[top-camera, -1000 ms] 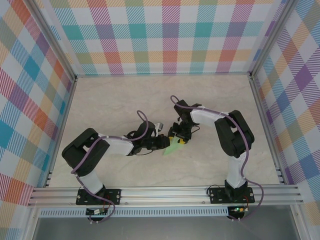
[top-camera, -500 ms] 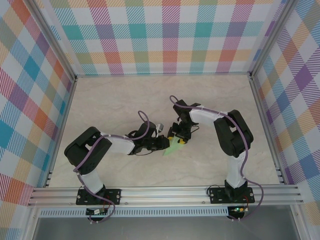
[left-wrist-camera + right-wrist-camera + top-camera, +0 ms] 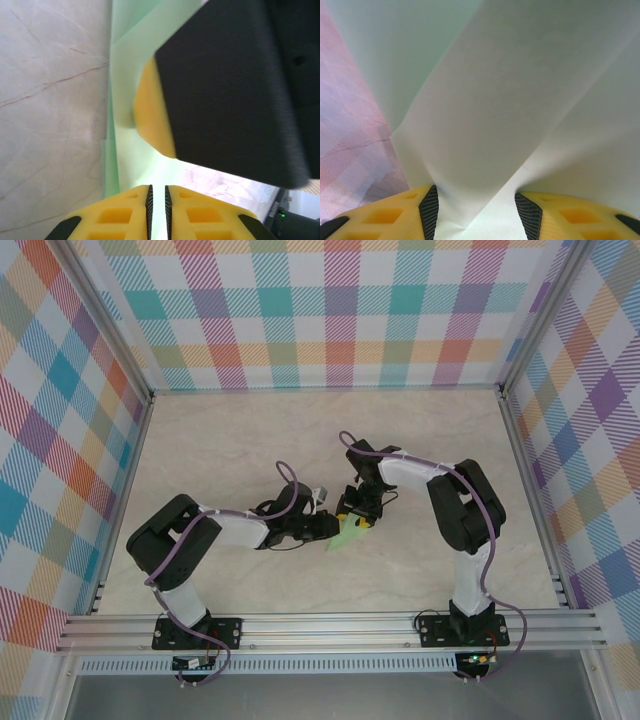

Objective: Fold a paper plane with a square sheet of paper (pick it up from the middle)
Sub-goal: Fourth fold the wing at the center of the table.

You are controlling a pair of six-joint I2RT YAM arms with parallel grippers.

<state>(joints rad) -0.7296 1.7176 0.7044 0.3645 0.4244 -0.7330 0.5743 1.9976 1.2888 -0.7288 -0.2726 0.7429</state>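
Pale marbled surface [image 3: 230,440] spreads across the middle of the frame, the folded pale green paper [image 3: 346,537] resting near its centre.

I counted one piece of green paper [image 3: 347,536], folded, on one table [image 3: 230,440]. My rig had two arms, the left arm [image 3: 235,531] and the right arm [image 3: 420,472]. It carried two grippers, the left gripper [image 3: 333,527] and the right gripper [image 3: 356,521]. Each had two yellow fingers [image 3: 120,220], four in all. There were two purple cables [image 3: 283,472] and three plaid walls [image 3: 330,310].
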